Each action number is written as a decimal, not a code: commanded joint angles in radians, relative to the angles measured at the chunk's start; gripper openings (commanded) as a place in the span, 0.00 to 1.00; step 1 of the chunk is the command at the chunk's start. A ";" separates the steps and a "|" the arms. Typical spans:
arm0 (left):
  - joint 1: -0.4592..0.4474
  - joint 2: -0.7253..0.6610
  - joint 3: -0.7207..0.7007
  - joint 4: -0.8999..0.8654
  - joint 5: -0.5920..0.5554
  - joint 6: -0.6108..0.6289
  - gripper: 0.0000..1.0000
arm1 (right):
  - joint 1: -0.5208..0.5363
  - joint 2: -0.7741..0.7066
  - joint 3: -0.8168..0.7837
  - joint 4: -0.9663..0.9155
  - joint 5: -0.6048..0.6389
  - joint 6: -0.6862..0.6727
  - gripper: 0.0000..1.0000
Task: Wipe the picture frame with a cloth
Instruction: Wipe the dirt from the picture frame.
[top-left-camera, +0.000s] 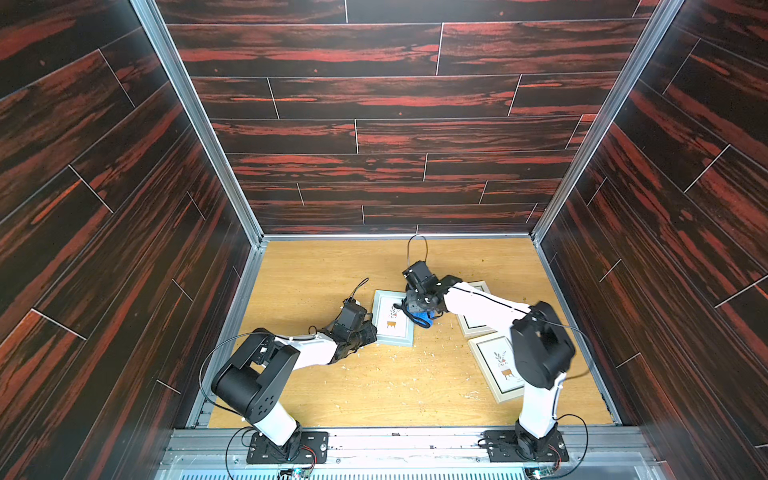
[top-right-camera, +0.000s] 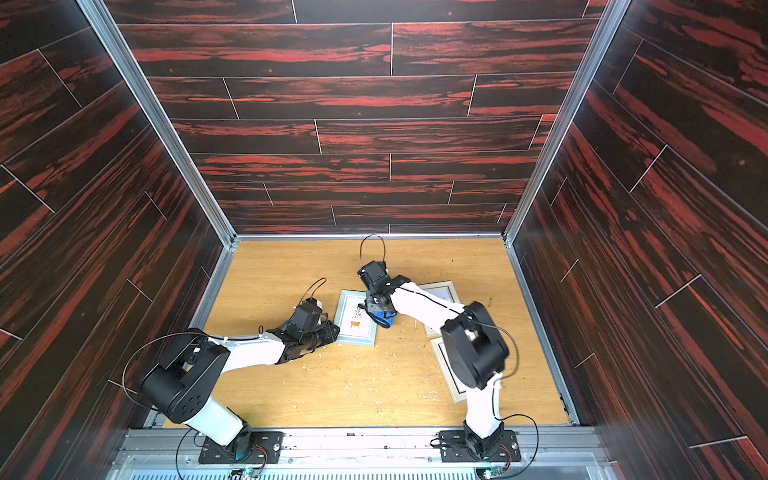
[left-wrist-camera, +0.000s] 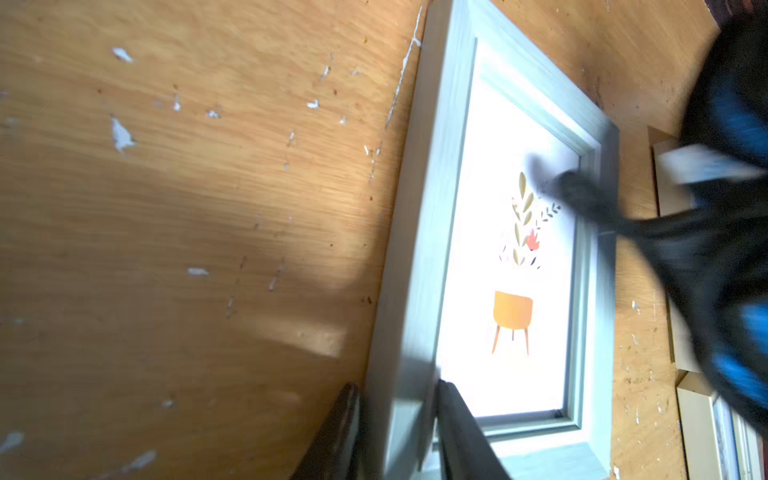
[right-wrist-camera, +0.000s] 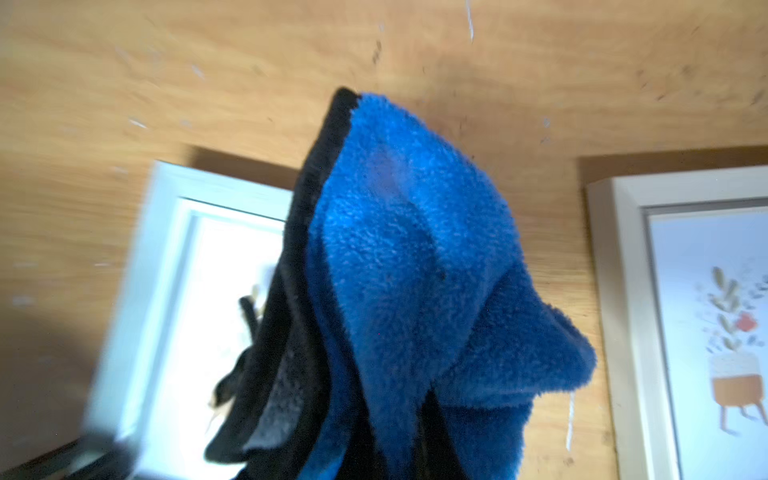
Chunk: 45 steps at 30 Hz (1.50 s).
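Progress check: I'd call this mid-wipe, nowhere near finished. The prep looks done, since the cloth is picked up and the frame is pinned down. Nothing shows how much of the glass has been covered, though, so I'd assume most of the wiping is left.

Going from the near side back: at the lower right in both top views a cream frame (top-left-camera: 492, 374) lies flat, with neither arm on it. Just left of centre, the left gripper (top-left-camera: 370, 332) has its jaws partway apart and clamped on the picture frame (top-left-camera: 392, 320), gripping the side rail near its lower left corner. The left wrist view shows one finger on each side of that rail. The frame lies flat on the wooden table (top-left-camera: 332, 270), print facing up.

A bit farther back, at the frame's right edge, the cloth (top-left-camera: 426, 320) hangs bunched from the right gripper (top-left-camera: 419, 311), whose jaws are pinched together on it. Most of the blue bulk sits over the right rail and the table beside it. Only the black edging or loop reaches onto the glass near the plant print. I can't tell how hard it presses, it's too blurry. A second cream frame (top-left-camera: 473, 328) sits farther back on the right, half hidden under the right arm.
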 joint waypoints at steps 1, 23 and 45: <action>0.009 0.050 -0.053 -0.224 -0.038 0.002 0.34 | 0.080 -0.006 -0.039 0.060 -0.115 0.015 0.00; 0.009 0.054 -0.057 -0.216 -0.033 0.001 0.34 | 0.098 -0.009 -0.061 0.000 -0.010 0.019 0.00; 0.009 0.063 -0.053 -0.218 -0.027 0.010 0.34 | 0.089 0.203 0.006 -0.034 0.084 0.041 0.00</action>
